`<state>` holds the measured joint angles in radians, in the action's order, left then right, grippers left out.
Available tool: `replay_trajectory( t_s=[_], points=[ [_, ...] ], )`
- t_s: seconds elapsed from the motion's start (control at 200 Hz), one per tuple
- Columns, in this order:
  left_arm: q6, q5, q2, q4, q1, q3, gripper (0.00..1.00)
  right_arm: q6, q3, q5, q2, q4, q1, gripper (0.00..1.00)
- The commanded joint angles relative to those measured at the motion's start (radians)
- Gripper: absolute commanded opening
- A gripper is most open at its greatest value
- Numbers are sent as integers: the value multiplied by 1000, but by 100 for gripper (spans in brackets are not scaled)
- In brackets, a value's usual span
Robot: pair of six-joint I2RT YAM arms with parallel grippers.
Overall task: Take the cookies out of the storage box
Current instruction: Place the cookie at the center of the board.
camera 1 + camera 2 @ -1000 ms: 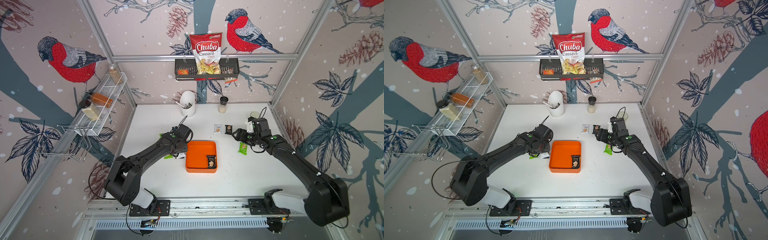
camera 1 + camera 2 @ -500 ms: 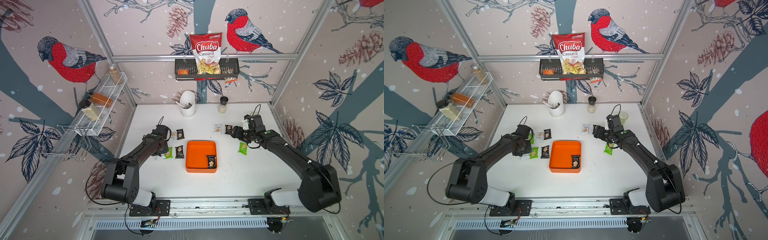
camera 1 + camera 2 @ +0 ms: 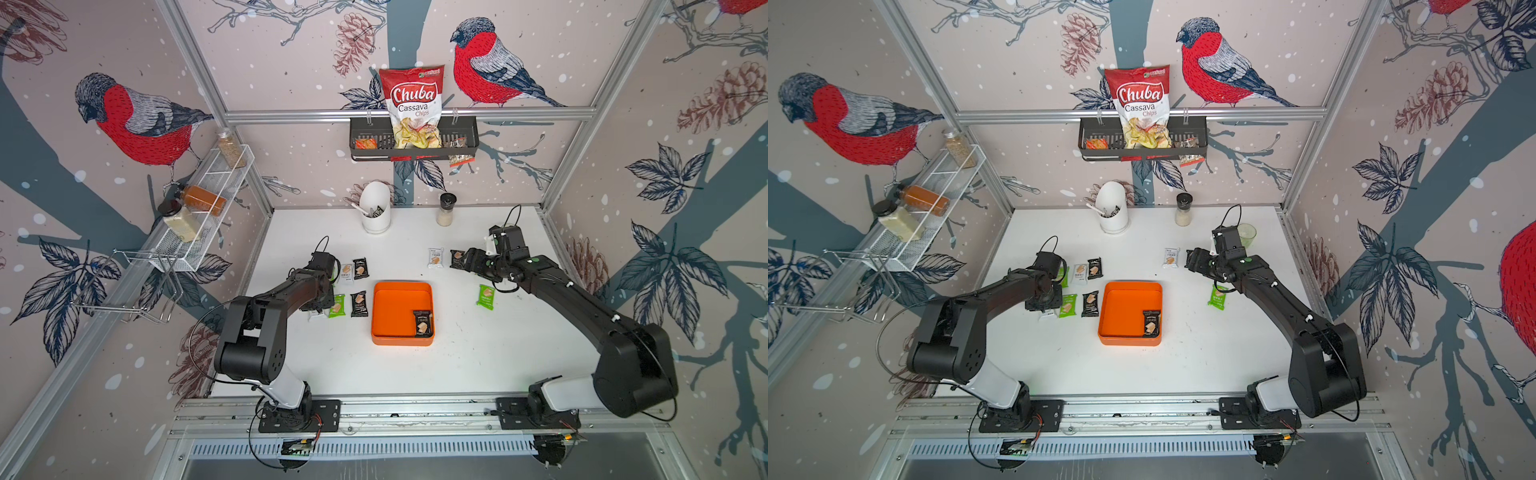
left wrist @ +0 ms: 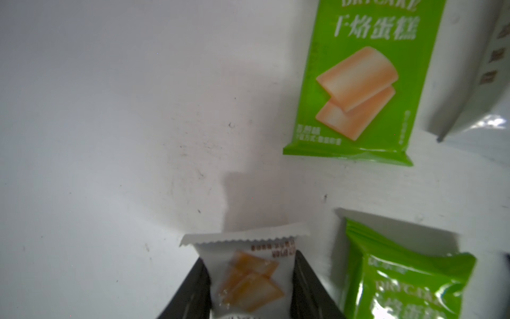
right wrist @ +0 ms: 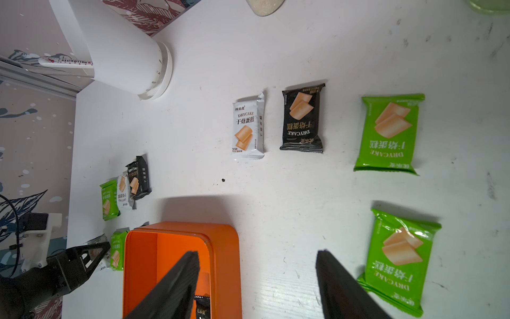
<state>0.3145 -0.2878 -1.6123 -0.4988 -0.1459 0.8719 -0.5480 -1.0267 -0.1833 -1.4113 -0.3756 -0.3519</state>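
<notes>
The orange storage box (image 3: 402, 338) (image 3: 1129, 340) (image 5: 220, 248) sits mid-table with one black cookie packet (image 3: 423, 323) (image 3: 1151, 323) in its near right corner. Left of it, my left gripper (image 4: 249, 258) (image 3: 316, 311) is low over the table and shut on a white cookie packet (image 4: 248, 276) (image 3: 1047, 314), beside green packets (image 4: 356, 82). More cookies lie nearby: white (image 3: 346, 273), black (image 3: 360, 268), green (image 3: 337, 306), black (image 3: 359, 303). My right gripper (image 5: 256, 252) (image 3: 460, 262) hangs open and empty, right of the box, by a white (image 3: 435, 257), a black (image 5: 302, 118) and a green packet (image 3: 485, 296).
A white utensil cup (image 3: 375, 208) and a spice shaker (image 3: 446, 210) stand at the back. A green cup (image 3: 1246, 236) is behind the right wrist. The black wall basket (image 3: 465, 141) holds the Chuba bag. A white wire rack (image 3: 199, 208) hangs on the left wall.
My left gripper has drawn away from the box's left edge toward the left with the white packet, uncovering the packets there. The right gripper has shifted slightly back and left.
</notes>
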Motion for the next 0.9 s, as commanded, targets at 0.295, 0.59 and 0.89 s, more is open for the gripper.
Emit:
replay_trajectory(
  t_s=[0.295,0.59,0.89],
  points=[
    [21,-1,32,-37,5,18,63,31,-6,20,25,-42,-25,73],
    [142,142,223,-110,2,24,63,25,56,45,99,-60,-127,73],
    [298,270,450,-68,-91,-29,66,-15,87,94,129,-69,-283,73]
  ],
)
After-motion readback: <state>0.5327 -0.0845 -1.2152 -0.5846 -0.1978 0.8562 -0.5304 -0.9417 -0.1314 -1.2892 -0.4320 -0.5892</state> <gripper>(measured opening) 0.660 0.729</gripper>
